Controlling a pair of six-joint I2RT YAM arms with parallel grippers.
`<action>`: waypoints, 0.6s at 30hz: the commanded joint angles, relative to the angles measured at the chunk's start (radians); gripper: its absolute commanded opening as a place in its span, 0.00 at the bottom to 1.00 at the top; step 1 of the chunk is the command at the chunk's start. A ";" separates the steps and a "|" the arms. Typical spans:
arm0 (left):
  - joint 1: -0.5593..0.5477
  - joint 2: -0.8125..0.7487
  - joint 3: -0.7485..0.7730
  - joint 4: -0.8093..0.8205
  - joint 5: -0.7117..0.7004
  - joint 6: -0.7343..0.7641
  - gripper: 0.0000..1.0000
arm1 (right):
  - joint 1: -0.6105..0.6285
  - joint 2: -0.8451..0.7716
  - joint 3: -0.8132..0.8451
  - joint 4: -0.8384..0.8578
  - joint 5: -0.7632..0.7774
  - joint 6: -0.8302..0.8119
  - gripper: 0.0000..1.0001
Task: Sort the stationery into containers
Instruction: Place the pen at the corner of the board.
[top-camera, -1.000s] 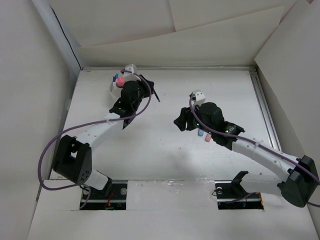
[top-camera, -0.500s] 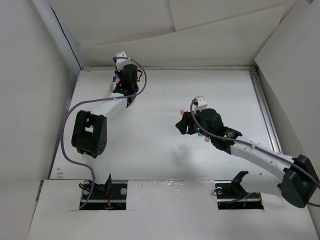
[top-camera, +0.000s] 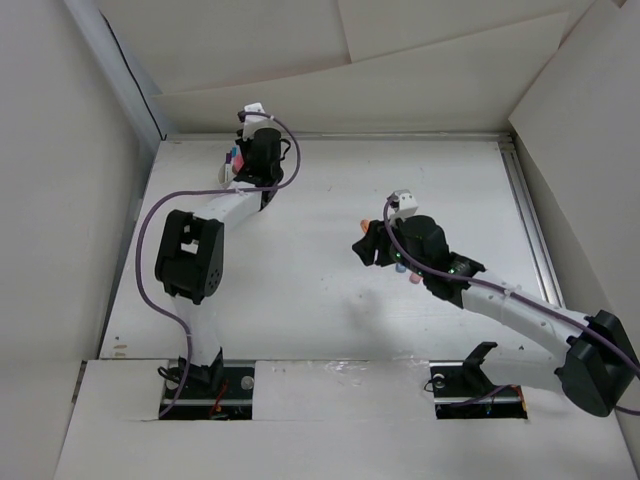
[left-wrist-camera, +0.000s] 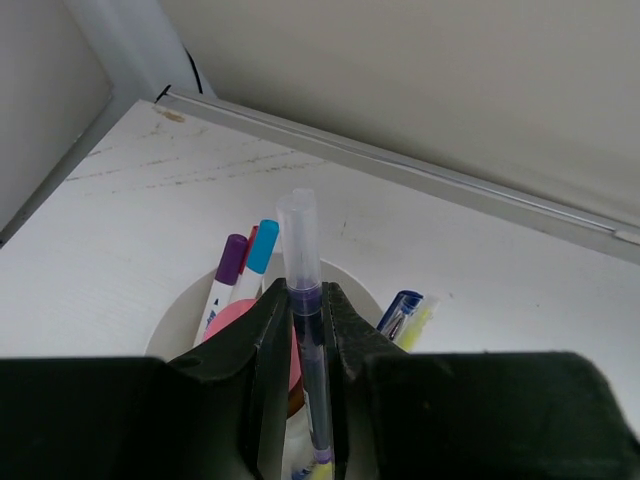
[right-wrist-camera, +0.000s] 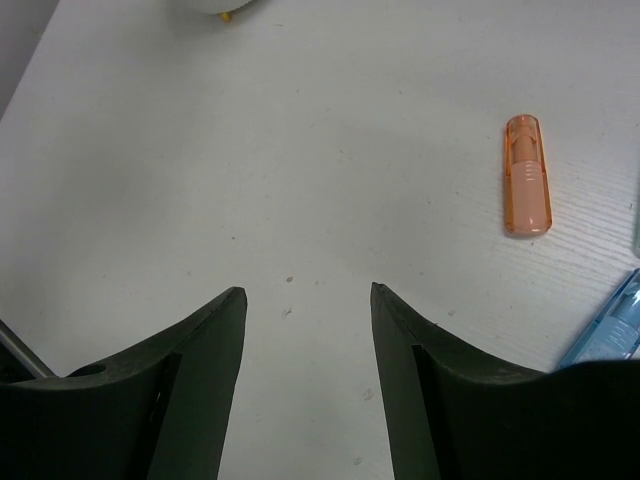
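Clamping a clear-capped pen (left-wrist-camera: 299, 230) tight in the left pincer (left-wrist-camera: 304, 296), over the white cup (left-wrist-camera: 178, 322) at lower centre. Holding the right pincer (right-wrist-camera: 305, 290) wide apart, empty, above the worktop (right-wrist-camera: 300, 150), orange stick (right-wrist-camera: 527, 175) upper right. Could jam on markers (left-wrist-camera: 240, 265) crowding the cup and topple out.

The worktop carries one white cup (left-wrist-camera: 178, 318), located at its far-left corner. The cup contains one purple-capped marker (left-wrist-camera: 232, 256), one blue-capped marker (left-wrist-camera: 265, 238), one pink-capped glue stick (left-wrist-camera: 232, 318) and one dark blue pen (left-wrist-camera: 400, 310). One clear-capped pen (left-wrist-camera: 300, 235) stands over the cup. Three short sticks lie mid-worktop: one orange stick (right-wrist-camera: 527, 187), one blue stick (right-wrist-camera: 610, 322), one pink stick (top-camera: 412, 281).
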 joint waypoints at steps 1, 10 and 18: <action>-0.001 0.002 0.020 0.054 -0.031 0.033 0.09 | -0.009 -0.004 -0.002 0.056 0.007 0.009 0.59; -0.001 0.002 0.009 0.056 -0.022 0.003 0.36 | -0.009 0.016 -0.002 0.065 0.007 0.009 0.59; -0.001 -0.080 -0.001 0.034 0.049 -0.063 0.43 | -0.028 0.016 -0.002 0.065 0.029 0.009 0.56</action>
